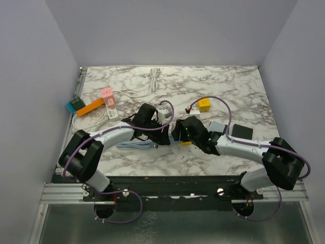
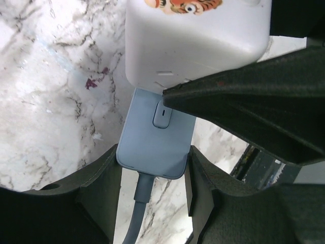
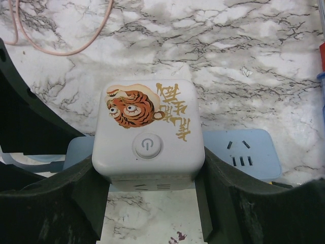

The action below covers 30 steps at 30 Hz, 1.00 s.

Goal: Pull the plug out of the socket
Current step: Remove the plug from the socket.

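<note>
Marble table (image 1: 223, 81), two arms meeting at its centre. Item one: white cube plug (image 3: 147, 127), tiger sticker and round power button on its upper face, standing mid-table; the right gripper (image 3: 150, 170) is clamped on it, one black finger pressed to each side. Item two: light-blue socket strip, running beneath the cube and not yet separated from it, with its light-blue cable (image 2: 137, 213) trailing away towards the near-left; the left gripper (image 2: 152, 160) is closed on the strip's cable end, a finger tight on either flank. A light-blue face with socket holes (image 3: 246, 152) shows just behind the cube's right side; it belongs to the socket strip. Other stock, left rear: pink cube (image 1: 106, 92), orange block (image 1: 90, 107), teal block (image 1: 74, 104), white power strip (image 1: 112, 113). Rear centre: coiled white cable (image 1: 155, 79). Right: yellow cube (image 1: 204, 105), grey-blue block (image 1: 217, 126), black square (image 1: 242, 132).
</note>
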### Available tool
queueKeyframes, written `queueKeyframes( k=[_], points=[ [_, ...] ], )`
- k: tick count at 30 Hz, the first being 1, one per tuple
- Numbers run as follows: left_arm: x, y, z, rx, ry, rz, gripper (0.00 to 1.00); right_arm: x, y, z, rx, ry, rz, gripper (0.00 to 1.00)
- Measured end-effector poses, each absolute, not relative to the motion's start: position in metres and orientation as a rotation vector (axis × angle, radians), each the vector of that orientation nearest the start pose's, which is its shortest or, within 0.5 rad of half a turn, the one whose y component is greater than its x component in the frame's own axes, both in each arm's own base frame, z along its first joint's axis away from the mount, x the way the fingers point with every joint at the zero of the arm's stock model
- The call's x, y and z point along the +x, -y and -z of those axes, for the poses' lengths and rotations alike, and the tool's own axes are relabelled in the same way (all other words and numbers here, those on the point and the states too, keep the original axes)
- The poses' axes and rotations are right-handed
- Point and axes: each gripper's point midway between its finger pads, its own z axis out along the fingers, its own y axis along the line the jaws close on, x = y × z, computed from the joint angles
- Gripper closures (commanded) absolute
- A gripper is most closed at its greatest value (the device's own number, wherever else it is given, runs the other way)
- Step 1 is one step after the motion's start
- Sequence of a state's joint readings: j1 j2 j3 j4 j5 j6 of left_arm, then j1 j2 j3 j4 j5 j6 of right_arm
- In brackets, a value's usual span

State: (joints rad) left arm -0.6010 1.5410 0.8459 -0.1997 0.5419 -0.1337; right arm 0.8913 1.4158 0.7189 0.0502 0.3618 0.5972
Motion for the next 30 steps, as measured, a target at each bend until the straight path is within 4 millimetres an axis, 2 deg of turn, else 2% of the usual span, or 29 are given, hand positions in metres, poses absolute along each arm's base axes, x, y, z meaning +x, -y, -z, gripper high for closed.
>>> queueKeyframes(
  k=[7, 15, 21, 30],
  points=[
    [0.237, 0.276, -0.068, 0.824, -2.386, 0.926, 1.00, 0.279, -0.270, -0.086, -0.096, -2.233, -0.493, 1.00],
    [0.237, 0.276, -0.068, 0.824, -2.389, 0.920, 1.00, 0.278, -0.271, -0.086, -0.110, -2.234, -0.492, 1.00],
    [0.235, 0.275, -0.066, 0.827, -2.404, 0.925, 1.00, 0.271, -0.276, -0.086, -0.164, -2.209, -0.448, 1.00],
    [0.220, 0.270, -0.057, 0.845, -2.479, 0.954, 1.00, 0.254, -0.284, -0.082, -0.267, -2.154, -0.313, 1.00]
  ],
)
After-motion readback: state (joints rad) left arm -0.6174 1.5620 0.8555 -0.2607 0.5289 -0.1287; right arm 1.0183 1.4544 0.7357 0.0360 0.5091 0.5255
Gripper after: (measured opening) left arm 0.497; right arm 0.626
